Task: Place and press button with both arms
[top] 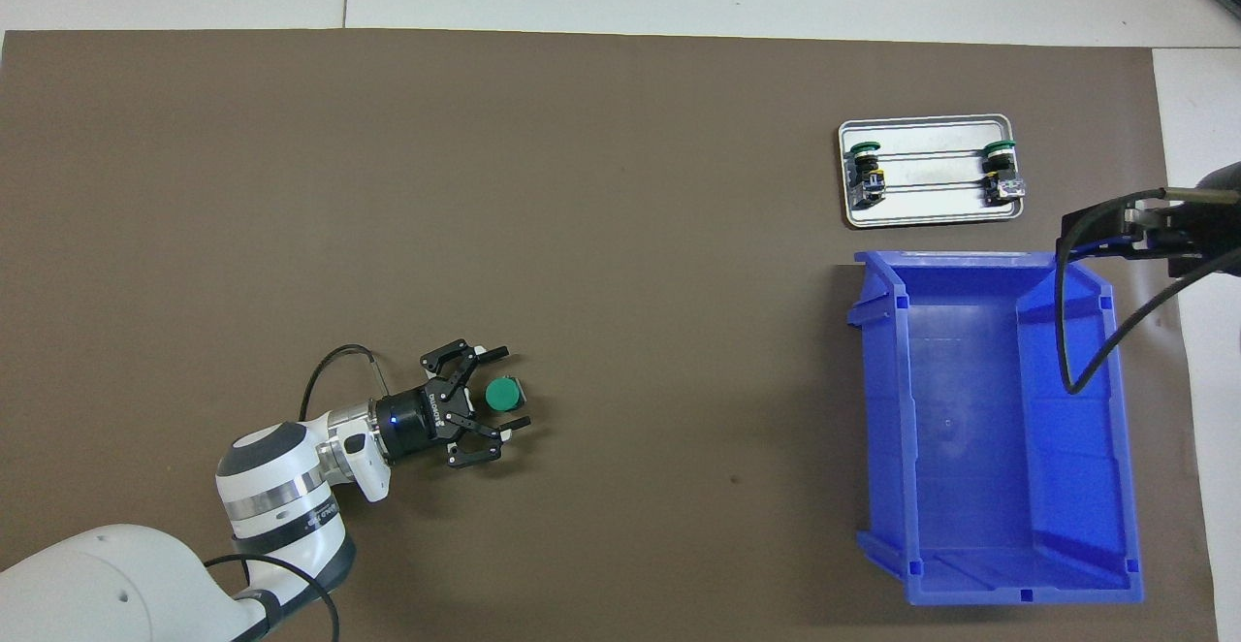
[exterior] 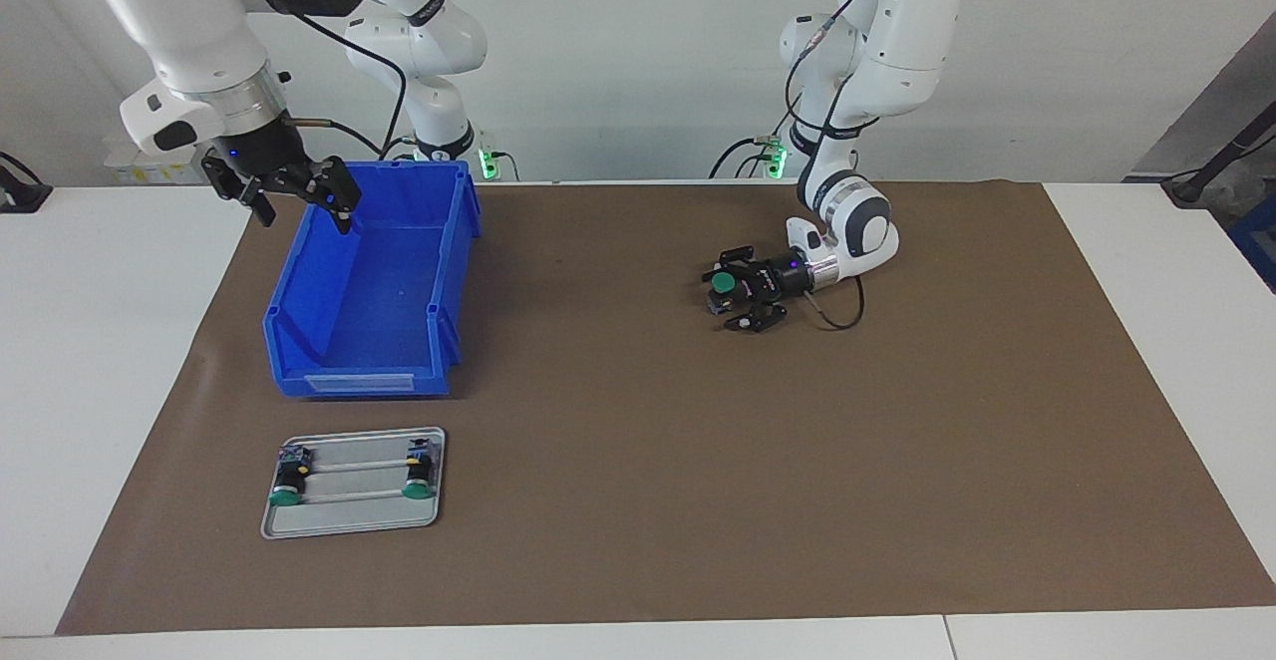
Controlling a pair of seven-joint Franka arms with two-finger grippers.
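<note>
We read the left gripper (exterior: pixel 735 293) as lying low over the brown mat (exterior: pixel 638 500), centre-right of the facing view, its jaws spread wide either side of the button (exterior: pixel 723 283). The green cap shows between the jaws with a gap on each side in the overhead view, so nothing is clamped; we judge the button sits on the mat, cap up, where it can be pressed from above. The right gripper (exterior: pixel 299 191) hangs over the upper rim of the blue bin (exterior: pixel 359 371) at the upper left of the facing view, jaws parted and empty, probably waiting its turn to press. At lower left of that view a grey tray (exterior: pixel 354 525) on the desk holds two more buttons (exterior: pixel 287 486), apart at its ends, likely stock for later rounds.
</note>
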